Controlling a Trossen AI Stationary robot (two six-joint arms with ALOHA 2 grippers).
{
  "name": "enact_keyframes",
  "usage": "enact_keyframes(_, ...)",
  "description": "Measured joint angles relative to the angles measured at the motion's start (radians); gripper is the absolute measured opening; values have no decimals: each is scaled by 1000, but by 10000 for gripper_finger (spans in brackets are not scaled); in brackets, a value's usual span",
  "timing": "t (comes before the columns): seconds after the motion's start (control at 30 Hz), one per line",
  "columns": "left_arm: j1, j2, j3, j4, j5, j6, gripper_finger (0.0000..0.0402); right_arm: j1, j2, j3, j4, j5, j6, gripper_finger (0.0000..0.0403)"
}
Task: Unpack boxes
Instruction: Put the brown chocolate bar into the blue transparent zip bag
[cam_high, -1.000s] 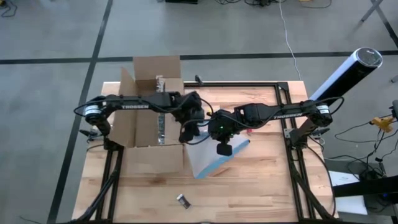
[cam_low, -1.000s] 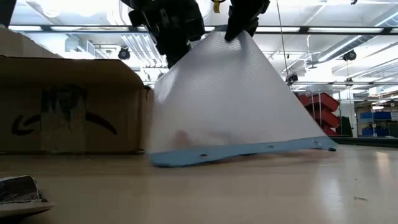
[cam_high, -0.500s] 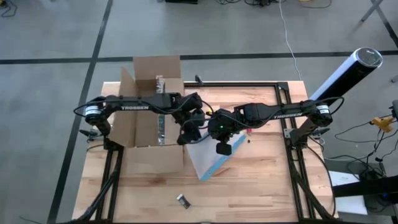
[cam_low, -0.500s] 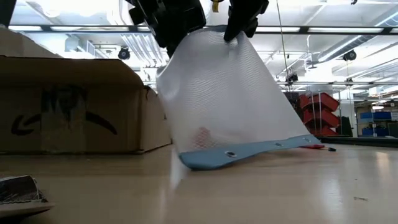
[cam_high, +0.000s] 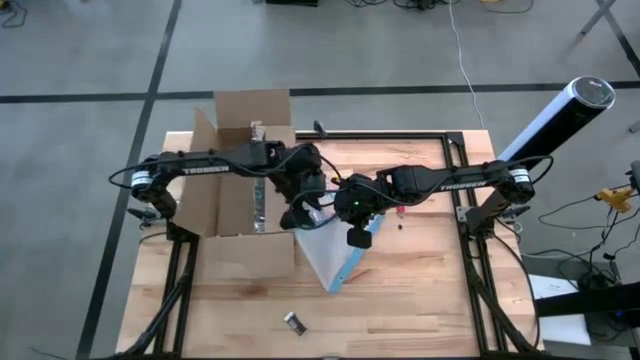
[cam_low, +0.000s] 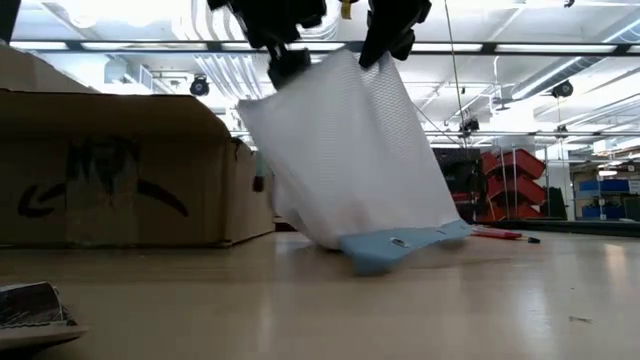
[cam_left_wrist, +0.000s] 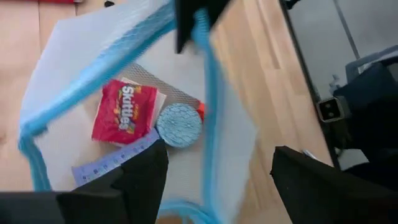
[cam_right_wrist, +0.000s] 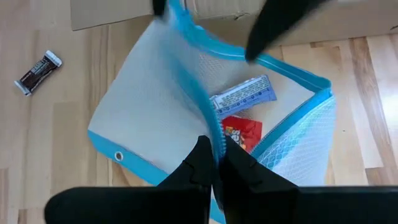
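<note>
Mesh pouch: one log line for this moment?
left gripper: open, beside pouch rim | right gripper: shut on mesh pouch | pouch: lifted, mouth open, Skittles bag inside | box: open

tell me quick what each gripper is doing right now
Left gripper: open, fingers spread over the mesh pouch's mouth.
Right gripper: shut on the mesh pouch's blue rim.

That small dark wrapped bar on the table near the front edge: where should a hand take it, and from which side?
Take the wrapped bar at its middle, across its narrow width, straight down from above. It lies flat and alone on the table, so both long sides are free. The right hand is shut on the pouch; the left hand, open beside it, is freer.
</note>
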Motion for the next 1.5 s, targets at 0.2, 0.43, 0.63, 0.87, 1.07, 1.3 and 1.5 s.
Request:
enact_keyframes(0.2, -87, -120, -6, -102, -97, 63, 237, -10, 0, 0, -1, 1, 13, 0)
enact_keyframes(0.43, -342, -225, -112, -86, -420, 90, 235, -19, 0, 0, -1, 5, 25, 0)
enact_keyframes(0.63, -562, -219, -275, 73, -596, 88, 245, -23, 0, 0, -1, 9, 59, 0)
enact_keyframes(0.87, -697, -155, -430, 300, -605, 39, 223, -23, 0, 0, 0, 25, 116, 0)
enact_keyframes(1.07, -748, -68, -478, 391, -593, 14, 201, -23, 0, 0, 2, 26, 159, 0)
enact_keyframes(1.3, -795, 52, -479, 474, -560, 7, 200, -23, 0, 0, 13, 27, 207, 0)
enact_keyframes(1.5, -828, 123, -456, 543, -552, 9, 219, -22, 0, 0, 26, 26, 227, 0)
